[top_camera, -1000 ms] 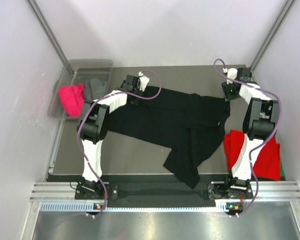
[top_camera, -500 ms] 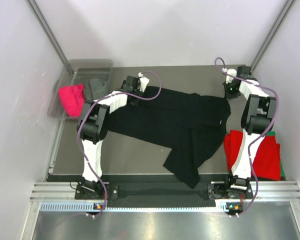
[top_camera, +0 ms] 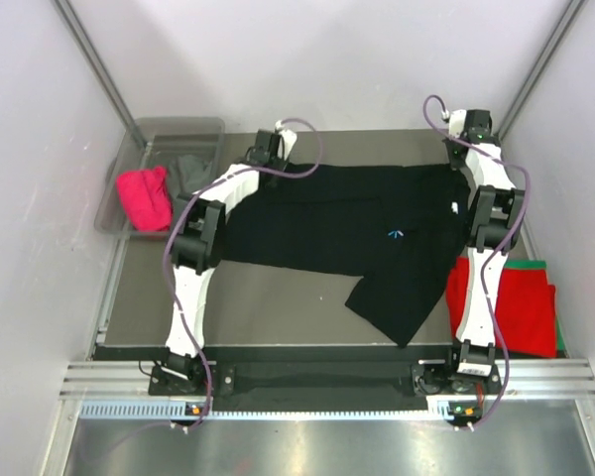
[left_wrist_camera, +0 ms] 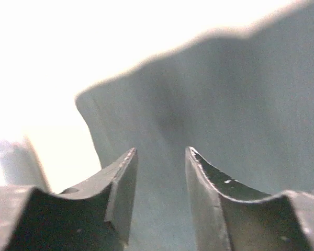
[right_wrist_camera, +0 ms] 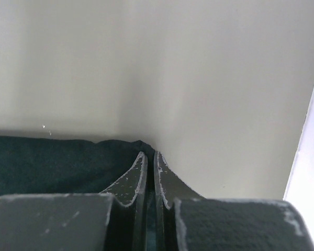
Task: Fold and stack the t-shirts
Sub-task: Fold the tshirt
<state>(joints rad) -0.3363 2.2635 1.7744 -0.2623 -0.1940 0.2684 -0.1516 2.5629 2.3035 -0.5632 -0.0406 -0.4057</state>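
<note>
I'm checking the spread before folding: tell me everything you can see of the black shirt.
The black shirt is a large, soft, plain cloth lying mostly flat across the far half of the table, with a tiny blue mark right of centre. One flap trails toward the near edge. The jaws of the right gripper are shut on its far right corner; the left gripper sits at its far left corner, jaws apart. Its right edge meets the red shirt.
</note>
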